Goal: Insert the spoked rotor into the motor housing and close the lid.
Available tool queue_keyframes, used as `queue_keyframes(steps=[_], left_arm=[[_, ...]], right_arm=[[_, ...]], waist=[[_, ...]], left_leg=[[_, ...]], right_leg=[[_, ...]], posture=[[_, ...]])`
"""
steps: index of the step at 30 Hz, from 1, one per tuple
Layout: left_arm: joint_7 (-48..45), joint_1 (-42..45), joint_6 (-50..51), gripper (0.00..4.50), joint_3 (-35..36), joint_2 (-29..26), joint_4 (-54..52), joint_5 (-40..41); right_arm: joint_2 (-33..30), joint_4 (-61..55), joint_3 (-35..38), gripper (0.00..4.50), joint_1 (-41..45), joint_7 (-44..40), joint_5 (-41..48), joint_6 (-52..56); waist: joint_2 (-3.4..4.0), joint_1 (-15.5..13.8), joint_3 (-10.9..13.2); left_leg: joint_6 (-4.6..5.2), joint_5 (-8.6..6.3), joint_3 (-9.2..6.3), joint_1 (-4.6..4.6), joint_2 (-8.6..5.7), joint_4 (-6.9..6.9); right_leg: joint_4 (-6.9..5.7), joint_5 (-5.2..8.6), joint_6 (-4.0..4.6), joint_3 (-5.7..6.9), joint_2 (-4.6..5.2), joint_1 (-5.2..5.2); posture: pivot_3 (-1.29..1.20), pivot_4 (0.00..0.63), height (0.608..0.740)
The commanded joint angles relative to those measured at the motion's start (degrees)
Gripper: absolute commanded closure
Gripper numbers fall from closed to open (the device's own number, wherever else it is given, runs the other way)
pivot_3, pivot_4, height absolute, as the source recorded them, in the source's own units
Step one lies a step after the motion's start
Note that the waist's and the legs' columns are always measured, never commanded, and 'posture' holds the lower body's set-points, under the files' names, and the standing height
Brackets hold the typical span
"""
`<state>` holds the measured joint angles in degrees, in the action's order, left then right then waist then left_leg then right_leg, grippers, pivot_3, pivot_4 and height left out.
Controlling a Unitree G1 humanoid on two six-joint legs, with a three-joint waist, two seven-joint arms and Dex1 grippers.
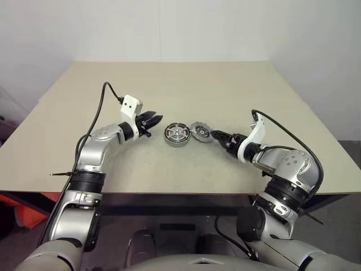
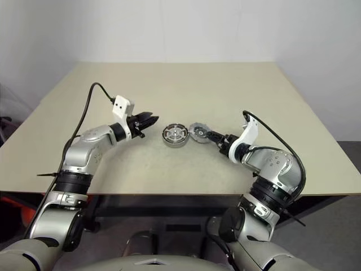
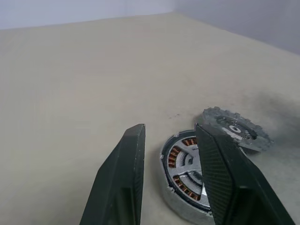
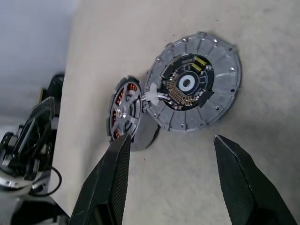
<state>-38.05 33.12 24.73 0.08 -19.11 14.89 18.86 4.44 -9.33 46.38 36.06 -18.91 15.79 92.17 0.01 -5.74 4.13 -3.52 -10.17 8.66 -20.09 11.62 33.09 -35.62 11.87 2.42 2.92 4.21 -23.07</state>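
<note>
Two round parts lie side by side near the middle of the counter (image 1: pixel 84 113): the motor housing (image 1: pixel 176 135), showing copper windings around a silver spoked centre, and the lid (image 1: pixel 199 132), a grey toothed disc with a dark round centre. In the right wrist view the lid (image 4: pixel 194 87) lies with its circuit side facing up and its edge overlaps or touches the housing (image 4: pixel 125 114). Whether the spoked rotor is already seated in the housing I cannot tell for sure; the silver spokes seen inside the windings suggest it may be.

Judged from that, the step in hand is closing the lid. The right pincer (image 1: pixel 217 135) is spread, empty, and points at the lid from just beside it. The left pincer (image 1: pixel 151 120) is also spread and empty, near the housing on its other side, with its fingers (image 3: pixel 123 178) framing the housing in the left wrist view.

To do this well, the right pincer should take the lid by its toothed rim, not across the dark centre, where small parts and a pale connector sit. The lid probably needs turning over so that face goes inward. The left pincer would do best to steady the housing from its outer wall, so it does not slide on the smooth counter while the lid is lowered squarely and centred.
</note>
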Motion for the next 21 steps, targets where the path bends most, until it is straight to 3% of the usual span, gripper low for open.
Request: queue_keyframes(steps=[1, 13, 21], left_arm=[[-0.2, 1.0, -1.2, 2.73, 0.4, 0.0, -1.5, -0.3], [0.9, -1.8, 0.2, 2.73, 1.0, -1.7, -5.4, -0.4], [2.0, -3.8, 1.3, 2.73, 1.1, -2.5, -8.4, -0.3]], right_arm=[[1.1, 2.6, 1.9, 1.37, 2.1, 2.9, 0.7, -1.4], [2.0, 18.7, 1.7, 1.37, 4.2, 5.9, 6.6, -16.4], [2.7, 26.0, -6.4, 1.37, 5.3, 2.6, 10.9, -28.5]], waist=[[0.0, 0.0, 0.0], [0.05, 0.3, 0.0], [0.08, 0.2, 0.0]], left_leg=[[0.0, 0.0, 0.0, 0.0, 0.0, 0.0], [-0.14, 0.08, 0.0, 0.13, 0.03, -0.04], [-0.21, 0.12, 0.01, 0.04, 0.05, -0.06]], right_leg=[[0.01, 0.0, 0.0, 0.0, 0.0, 0.0], [-0.01, 0.03, -0.05, 0.01, 0.0, 0.04], [-0.01, 0.02, -0.03, 0.04, 0.0, -0.01]], posture=[[0.0, 0.0, 0.74], [0.0, 0.0, 0.74], [0.0, 0.0, 0.74]])
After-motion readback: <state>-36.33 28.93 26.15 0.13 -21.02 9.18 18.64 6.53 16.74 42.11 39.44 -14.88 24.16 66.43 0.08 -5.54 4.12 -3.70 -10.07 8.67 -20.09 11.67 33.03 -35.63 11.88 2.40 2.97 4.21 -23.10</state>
